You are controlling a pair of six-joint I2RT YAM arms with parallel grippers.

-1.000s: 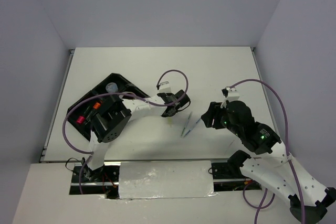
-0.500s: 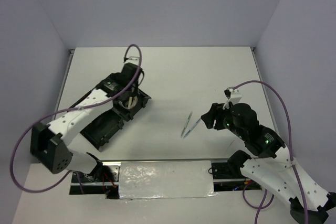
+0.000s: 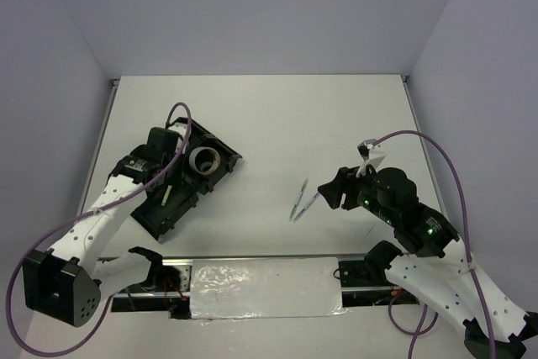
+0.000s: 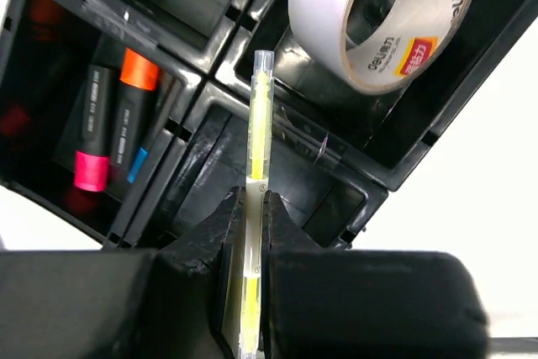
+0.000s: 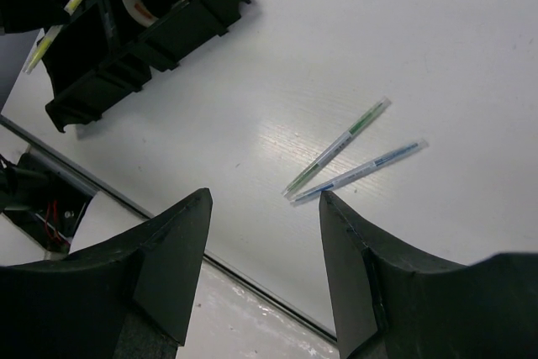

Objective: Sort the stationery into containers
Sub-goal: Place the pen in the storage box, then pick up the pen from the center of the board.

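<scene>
The left tool (image 4: 252, 208) is clamped on the thin yellow stick (image 4: 259, 115) above the black organiser tray (image 3: 181, 205), near its tape roll (image 4: 378, 23). The right tool (image 5: 262, 199) hangs open over a green pen (image 5: 336, 147) and a blue pen (image 5: 361, 171) on the tabletop (image 3: 336, 115).

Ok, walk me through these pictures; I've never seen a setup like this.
Two robot arms are bolted at the near edge of a white table. The wide picture looks down from above; the other two come from a camera on each wrist. The left gripper is shut on a thin yellow pen, holding it over a black tray that has a tape roll and highlighters in its compartments. The right gripper is open and empty, above two slim pens lying loose on the table.
</scene>
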